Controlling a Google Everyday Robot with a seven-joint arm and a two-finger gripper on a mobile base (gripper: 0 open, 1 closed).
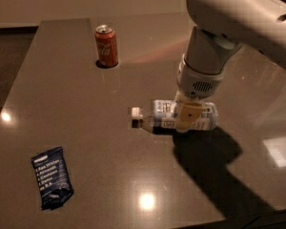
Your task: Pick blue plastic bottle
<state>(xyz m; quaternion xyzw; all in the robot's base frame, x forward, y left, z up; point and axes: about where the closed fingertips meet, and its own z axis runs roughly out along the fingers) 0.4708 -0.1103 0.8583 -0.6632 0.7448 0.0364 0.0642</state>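
The blue plastic bottle (pixel 164 114) lies on its side near the middle of the brown table (pixel 86 142), its white cap (pixel 136 112) pointing left. My gripper (pixel 187 119) hangs straight down from the big white arm (pixel 229 18) over the bottle's right half. It is open and straddles the bottle's body. One beige finger (pixel 187 116) shows in front of the label; the other is hidden behind the bottle. The bottle still rests on the table.
An orange-red soda can (pixel 107 45) stands upright at the back left. A dark blue snack-bar wrapper (pixel 51 177) lies flat at the front left. The arm's shadow falls on the table to the right of the bottle. The table's front edge runs along the bottom right.
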